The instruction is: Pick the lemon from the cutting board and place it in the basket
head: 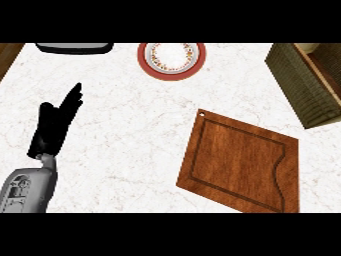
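My left hand (55, 125) rests open, fingers straight, near the marble counter's (129, 135) left edge. The woven basket (298, 85) sits at the right edge, beside the wooden cutting board (239, 160).

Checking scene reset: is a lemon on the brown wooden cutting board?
No, the brown wooden cutting board shows only bare wood, with no lemon on it.
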